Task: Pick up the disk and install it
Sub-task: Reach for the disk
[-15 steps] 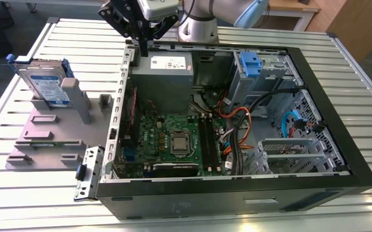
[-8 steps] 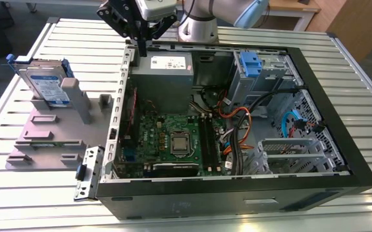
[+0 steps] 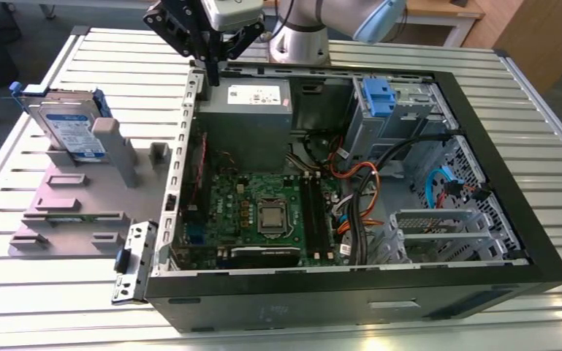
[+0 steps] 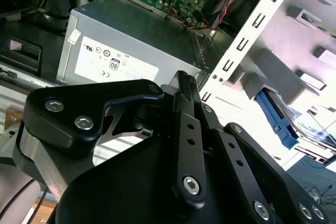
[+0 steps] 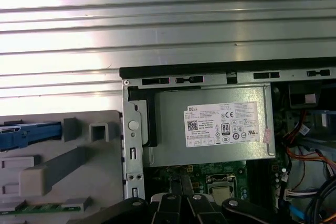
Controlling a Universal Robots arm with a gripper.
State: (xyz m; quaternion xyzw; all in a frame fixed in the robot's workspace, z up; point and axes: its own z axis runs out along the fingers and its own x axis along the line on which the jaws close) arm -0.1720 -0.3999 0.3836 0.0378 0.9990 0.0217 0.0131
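The disk (image 3: 71,128) stands upright in a grey fixture (image 3: 85,205) at the exterior view's left, beside the open computer case (image 3: 359,292). It is silver with a white-and-blue label and a blue carrier frame. Its blue frame also shows in the first wrist view (image 5: 26,132) and the second wrist view (image 4: 278,119). My gripper (image 3: 208,69) hangs over the case's far left corner, above the wall by the power supply, well apart from the disk. Its black fingers (image 4: 182,85) are shut together with nothing between them.
Inside the case lie a grey power-supply box (image 3: 246,117), a green motherboard (image 3: 261,212), loose cables (image 3: 359,183) and a drive bay with a blue clip (image 3: 378,99). A slatted metal table (image 3: 115,44) carries everything. A small bracket (image 3: 132,263) lies beside the case.
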